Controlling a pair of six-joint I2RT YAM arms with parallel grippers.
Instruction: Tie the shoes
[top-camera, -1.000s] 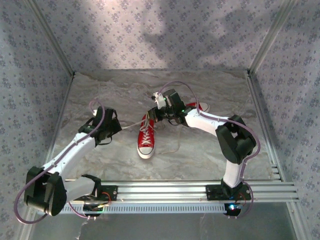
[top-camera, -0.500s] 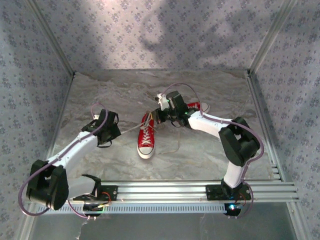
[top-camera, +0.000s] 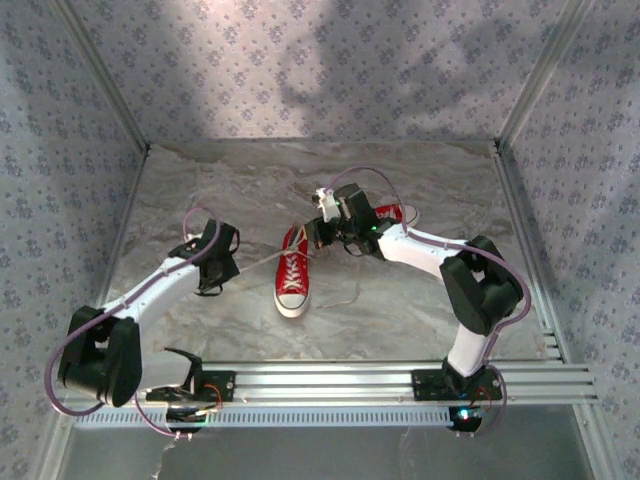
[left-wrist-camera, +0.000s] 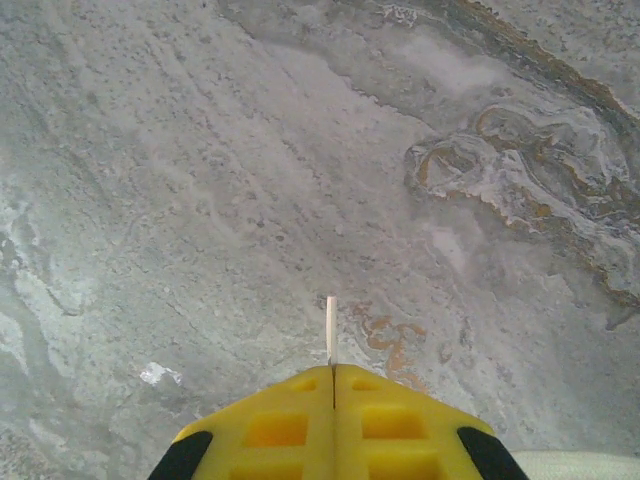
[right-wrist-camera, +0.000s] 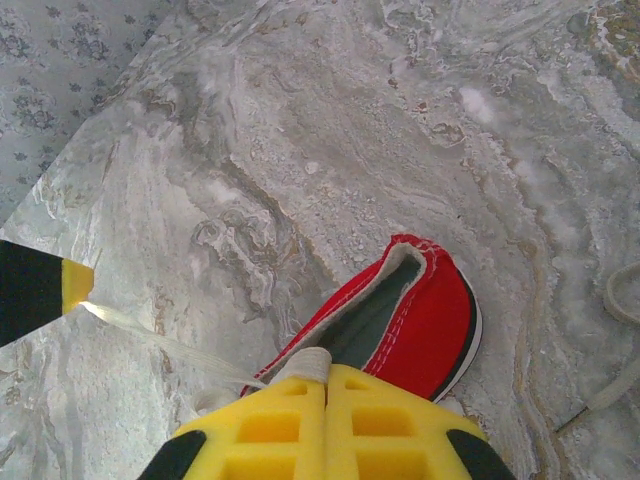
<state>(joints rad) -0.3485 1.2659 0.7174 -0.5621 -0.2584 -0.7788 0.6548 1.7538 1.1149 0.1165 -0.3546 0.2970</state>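
The left gripper (left-wrist-camera: 333, 372) and right gripper (right-wrist-camera: 327, 378) are each clenched on lace (left-wrist-camera: 331, 325), and the left one has been shifted slightly back toward the base rail. The lace is held taut and the shoe (right-wrist-camera: 425, 315) lies under the right gripper, so tightening seems underway.

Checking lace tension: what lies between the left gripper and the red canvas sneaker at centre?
A white lace, stretched from the shut left gripper to the red canvas sneaker, over bare marbled tabletop; it shows in the top and right wrist views.
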